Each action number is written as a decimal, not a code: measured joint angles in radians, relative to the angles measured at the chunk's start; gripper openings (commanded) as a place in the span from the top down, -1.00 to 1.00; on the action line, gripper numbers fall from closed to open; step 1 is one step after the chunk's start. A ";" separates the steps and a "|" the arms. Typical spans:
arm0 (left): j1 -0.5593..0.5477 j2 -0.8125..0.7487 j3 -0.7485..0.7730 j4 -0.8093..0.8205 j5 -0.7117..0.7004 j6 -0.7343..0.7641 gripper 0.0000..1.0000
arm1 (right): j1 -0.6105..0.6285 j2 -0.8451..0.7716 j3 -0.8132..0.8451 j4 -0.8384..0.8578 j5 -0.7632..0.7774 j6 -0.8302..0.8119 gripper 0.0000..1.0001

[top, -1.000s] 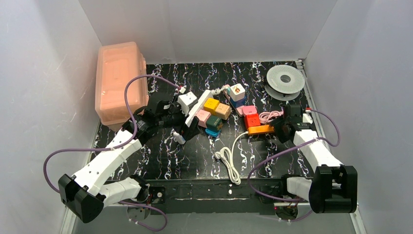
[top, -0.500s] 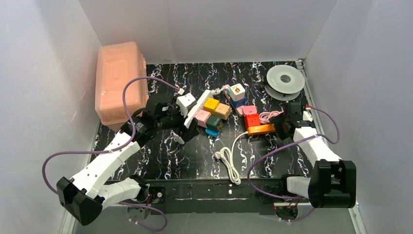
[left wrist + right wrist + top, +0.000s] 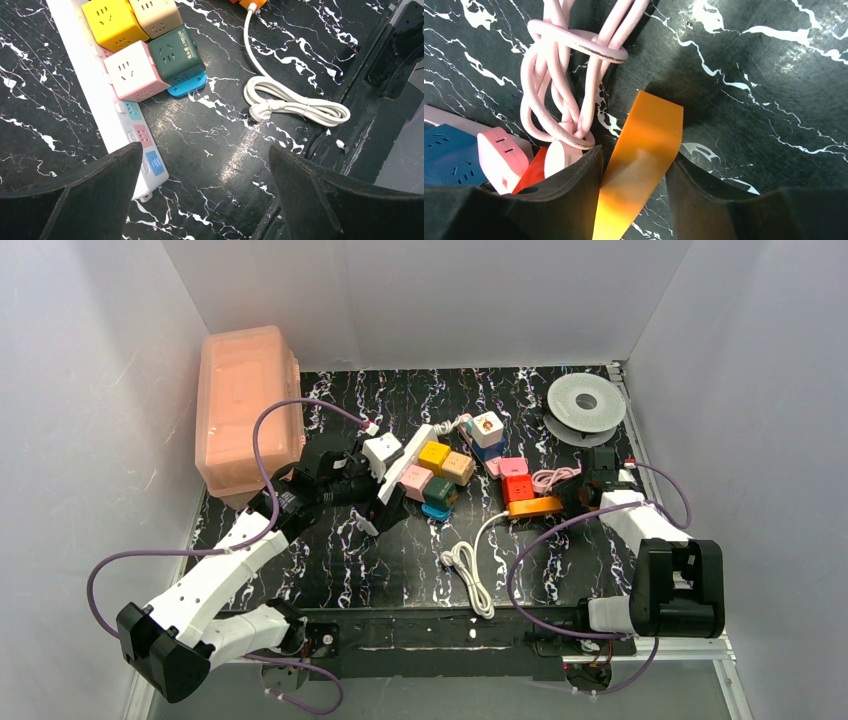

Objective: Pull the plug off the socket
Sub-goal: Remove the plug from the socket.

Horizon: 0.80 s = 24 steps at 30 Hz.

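The socket [image 3: 90, 65], a long white power strip, lies on a slant left of centre on the black marbled counter [image 3: 330, 550]. Its cord end points toward the back wall and its near end toward the left arm [image 3: 215, 575]. Pastel outlet faces [image 3: 144, 136] show along its near stretch. A yellow cube [image 3: 112, 20], a beige cube [image 3: 155, 14], a pink cube [image 3: 135, 70] and a dark green cube [image 3: 177, 54] crowd against its long side, and a blue piece [image 3: 187, 86] peeks out under the green one.

The left jaws stand wide and hold nothing. One finger [image 3: 90, 192] sits just beside the strip's near end and the other finger [image 3: 330, 195] is well apart from it, over bare counter. A coiled white cord [image 3: 295, 106] lies nearer that second finger.

Over on the right side, the right jaws have narrowed onto the orange block [image 3: 644, 150]. It fills the gap, with a finger [image 3: 569, 197] against each of its sides. I cannot tell from these views whether it rests on the counter. A knotted pink cord [image 3: 574, 75] lies just beside it, next to a pink plug [image 3: 504, 157] and a red cube [image 3: 517, 487].

A pink lidded bin [image 3: 247, 405] stands at the back left, and a grey spool [image 3: 585, 402] at the back right.
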State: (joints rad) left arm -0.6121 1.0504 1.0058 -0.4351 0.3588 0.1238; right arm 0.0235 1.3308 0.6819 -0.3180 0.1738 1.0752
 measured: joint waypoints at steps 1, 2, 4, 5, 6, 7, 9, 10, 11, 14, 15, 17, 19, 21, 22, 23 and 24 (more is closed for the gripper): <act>0.000 0.000 0.000 0.000 0.000 0.000 -0.96 | -0.001 0.003 0.000 0.005 -0.002 0.002 0.09; 0.000 0.002 0.001 0.000 0.000 0.000 -0.96 | -0.002 0.007 0.002 0.007 -0.004 0.002 0.19; 0.000 0.005 0.004 0.000 0.001 0.001 -0.96 | -0.002 0.013 0.005 0.011 -0.006 0.003 0.57; 0.000 0.006 0.005 0.000 0.001 0.003 -0.96 | -0.002 0.013 0.005 0.013 -0.007 0.002 0.88; 0.000 0.007 0.005 0.000 0.002 0.006 -0.96 | -0.002 0.013 0.005 0.015 -0.009 0.002 0.97; 0.000 0.007 0.005 0.000 0.003 0.007 -0.96 | -0.002 0.011 0.002 0.021 -0.010 0.000 0.97; 0.000 0.007 0.005 0.000 0.009 0.011 -0.96 | -0.002 -0.010 -0.024 0.056 -0.014 -0.008 0.97; 0.000 0.007 0.006 0.000 0.016 0.014 -0.96 | -0.002 -0.031 -0.048 0.081 -0.019 -0.012 0.97; 0.000 0.007 0.006 0.000 0.021 0.015 -0.96 | -0.002 -0.061 -0.080 0.113 -0.026 -0.019 0.97; 0.000 0.009 0.011 0.000 0.049 0.023 -0.96 | -0.002 -0.190 -0.211 0.251 -0.066 -0.057 0.97; 0.000 0.009 0.011 0.001 0.059 0.027 -0.96 | -0.002 -0.236 -0.259 0.303 -0.082 -0.069 0.97; -0.003 0.016 0.017 0.000 0.080 0.037 -0.96 | -0.002 -0.312 -0.337 0.382 -0.107 -0.087 0.97; -0.008 0.035 0.028 0.002 0.099 0.050 -0.97 | -0.002 -0.357 -0.375 0.423 -0.135 -0.108 0.97; -0.019 0.057 0.038 0.002 0.112 0.069 -0.97 | -0.002 -0.369 -0.383 0.460 -0.166 -0.127 0.97; -0.024 0.068 0.039 0.005 0.117 0.080 -0.97 | -0.002 -0.372 -0.386 0.484 -0.186 -0.137 0.97; -0.035 0.081 0.042 0.005 0.121 0.099 -0.97 | -0.002 -0.377 -0.391 0.507 -0.203 -0.142 0.97; -0.043 0.091 0.043 0.007 0.124 0.113 -0.96 | -0.002 -0.385 -0.401 0.540 -0.225 -0.146 0.97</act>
State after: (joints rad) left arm -0.6552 1.1412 1.0492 -0.4278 0.4831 0.2363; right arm 0.0219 0.9459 0.2810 0.2218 -0.0509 0.9287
